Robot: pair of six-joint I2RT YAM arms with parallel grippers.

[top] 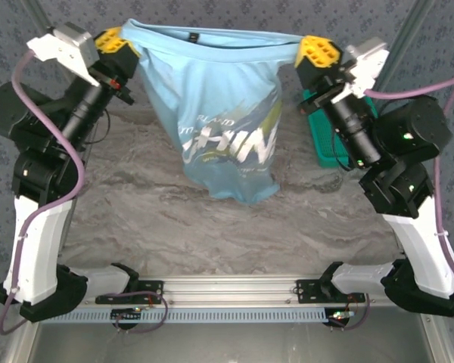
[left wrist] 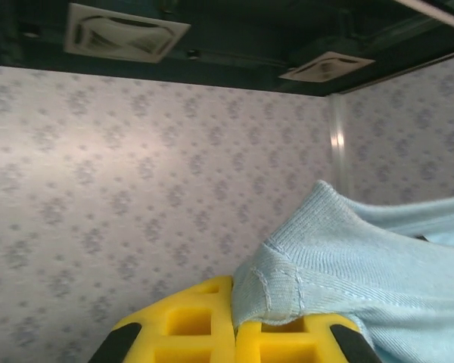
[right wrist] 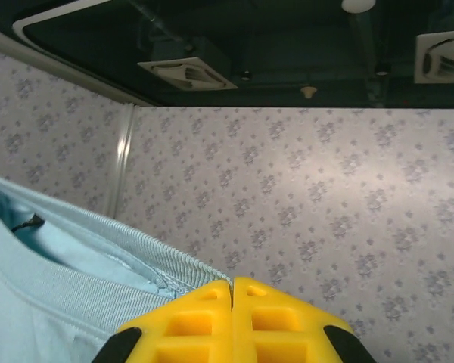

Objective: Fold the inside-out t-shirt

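Right now both arms are lifting the t-shirt (top: pixel 219 113) high over the marbled table (top: pixel 212 234), stretching its top edge in a shallow sag between them. The left gripper (top: pixel 115 41) is pinching one end of that edge with its yellow fingers closed on a stitched seam, as the left wrist view shows. The right gripper (top: pixel 318 51) is clamping the other end, its fingers pressed together where the ribbed band is running in. The body is hanging down in a narrowing, bunched drape, with the lettering reading the right way round, and whether its lowest fold is touching the table I cannot tell. To do this step well, I judge that the arms should be lowering together at one pace, holding the span taut so the edge is not slumping in the middle. The hanging end should be meeting the table first, then the rest trailing down flat behind it. The teal mesh basket (top: pixel 321 144) is sitting just beside the right arm, so the cloth should be landing left of it. Neither grip should be loosening before the shirt is lying spread.
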